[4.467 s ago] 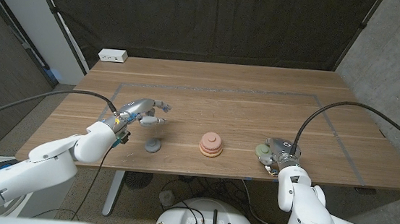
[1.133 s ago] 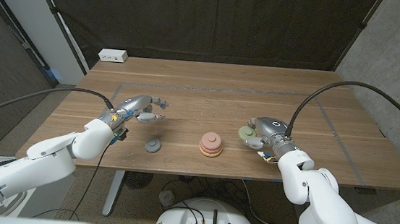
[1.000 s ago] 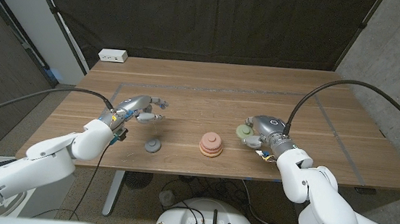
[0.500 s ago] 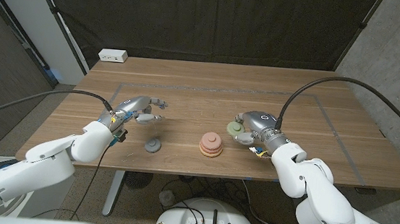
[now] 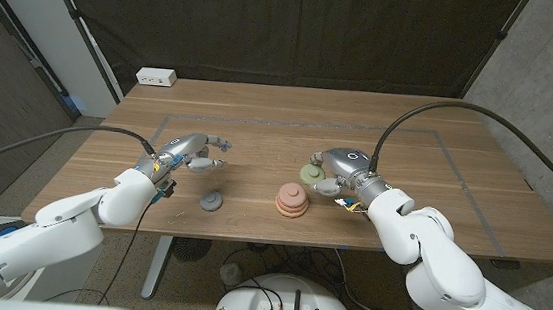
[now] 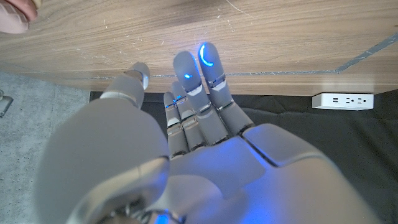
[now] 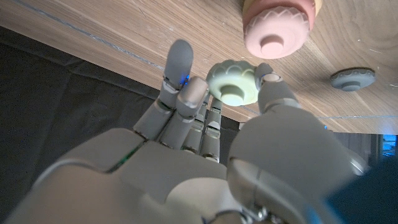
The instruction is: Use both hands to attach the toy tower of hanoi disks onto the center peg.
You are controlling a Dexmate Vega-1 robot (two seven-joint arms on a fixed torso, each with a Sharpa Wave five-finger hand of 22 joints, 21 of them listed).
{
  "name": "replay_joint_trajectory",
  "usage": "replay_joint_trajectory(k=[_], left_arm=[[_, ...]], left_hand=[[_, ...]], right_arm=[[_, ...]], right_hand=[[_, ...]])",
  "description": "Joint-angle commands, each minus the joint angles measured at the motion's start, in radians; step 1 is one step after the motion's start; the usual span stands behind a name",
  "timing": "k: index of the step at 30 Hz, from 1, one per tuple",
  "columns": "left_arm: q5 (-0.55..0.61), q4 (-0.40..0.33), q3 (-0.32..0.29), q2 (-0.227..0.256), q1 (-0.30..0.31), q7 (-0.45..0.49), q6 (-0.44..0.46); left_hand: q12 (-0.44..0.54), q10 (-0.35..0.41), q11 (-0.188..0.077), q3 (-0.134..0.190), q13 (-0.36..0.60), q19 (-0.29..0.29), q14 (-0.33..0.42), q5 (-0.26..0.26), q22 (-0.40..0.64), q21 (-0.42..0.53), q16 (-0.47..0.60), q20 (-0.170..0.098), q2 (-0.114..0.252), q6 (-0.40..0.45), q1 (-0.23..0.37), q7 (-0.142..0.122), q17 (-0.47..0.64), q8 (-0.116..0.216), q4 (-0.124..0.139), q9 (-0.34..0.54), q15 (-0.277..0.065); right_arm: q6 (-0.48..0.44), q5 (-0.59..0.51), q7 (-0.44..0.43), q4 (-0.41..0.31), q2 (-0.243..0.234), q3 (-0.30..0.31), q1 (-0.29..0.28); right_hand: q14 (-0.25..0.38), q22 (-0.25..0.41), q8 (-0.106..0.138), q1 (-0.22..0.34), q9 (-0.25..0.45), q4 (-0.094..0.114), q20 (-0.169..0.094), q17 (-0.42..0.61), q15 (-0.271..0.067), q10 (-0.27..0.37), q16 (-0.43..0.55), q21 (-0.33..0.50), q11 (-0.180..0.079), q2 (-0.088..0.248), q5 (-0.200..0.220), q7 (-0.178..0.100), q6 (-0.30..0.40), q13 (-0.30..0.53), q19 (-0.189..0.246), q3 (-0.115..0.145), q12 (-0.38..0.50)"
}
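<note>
A stack of pink and tan disks (image 5: 291,199) sits at the table's near middle, and its pink top disk (image 7: 275,27) has a pink knob on top. My right hand (image 5: 339,171) holds a pale green disk (image 5: 311,172) in the air just behind and to the right of the stack; the green disk (image 7: 234,83) is pinched between thumb and fingers. A grey disk (image 5: 211,203) lies on the table left of the stack, also seen as the grey disk (image 7: 352,78). My left hand (image 5: 191,152) hovers behind it with fingers spread, holding nothing.
A white power strip (image 5: 157,77) lies at the table's far left corner, also seen as the power strip (image 6: 344,101). Grey tape lines (image 5: 289,124) mark a rectangle on the wooden table (image 5: 401,114). A black curtain hangs behind.
My right hand has carried the green disk leftward from the near right of the table to just beside the stack. The left hand and grey disk stay where they were.
</note>
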Motion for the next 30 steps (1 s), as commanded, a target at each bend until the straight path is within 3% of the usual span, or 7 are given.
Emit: replay_joint_trajectory(k=[1, 30], left_arm=[[0.005, -0.007, -0.007, -0.006, 0.008, 0.005, 0.006], [0.01, -0.009, -0.022, -0.023, 0.017, 0.004, 0.002]], left_hand=[[-0.001, 0.011, 0.0, 0.007, 0.005, 0.012, 0.009, 0.004, 0.003, 0.004, -0.002, -0.136, 0.003, 0.01, -0.009, -0.002, 0.001, -0.001, 0.001, 0.004, -0.058], [-0.005, 0.013, -0.001, 0.016, 0.007, 0.012, 0.01, 0.005, 0.003, 0.006, -0.003, -0.136, 0.0, 0.012, -0.006, -0.003, 0.0, -0.002, -0.001, 0.005, -0.058]], right_arm=[[0.11, 0.004, 0.033, 0.029, 0.05, 0.025, 0.025], [0.138, -0.054, 0.207, 0.075, 0.134, 0.002, 0.074]], right_hand=[[0.008, 0.003, 0.004, 0.066, 0.002, 0.029, -0.051, 0.002, 0.0, 0.106, 0.012, -0.003, -0.099, 0.066, 0.004, -0.083, 0.094, 0.005, 0.01, 0.043, 0.001], [0.003, 0.003, -0.004, 0.055, 0.001, 0.033, -0.051, 0.002, 0.0, 0.099, 0.023, -0.013, -0.1, 0.065, 0.004, -0.085, 0.084, 0.008, 0.01, 0.05, -0.013]])
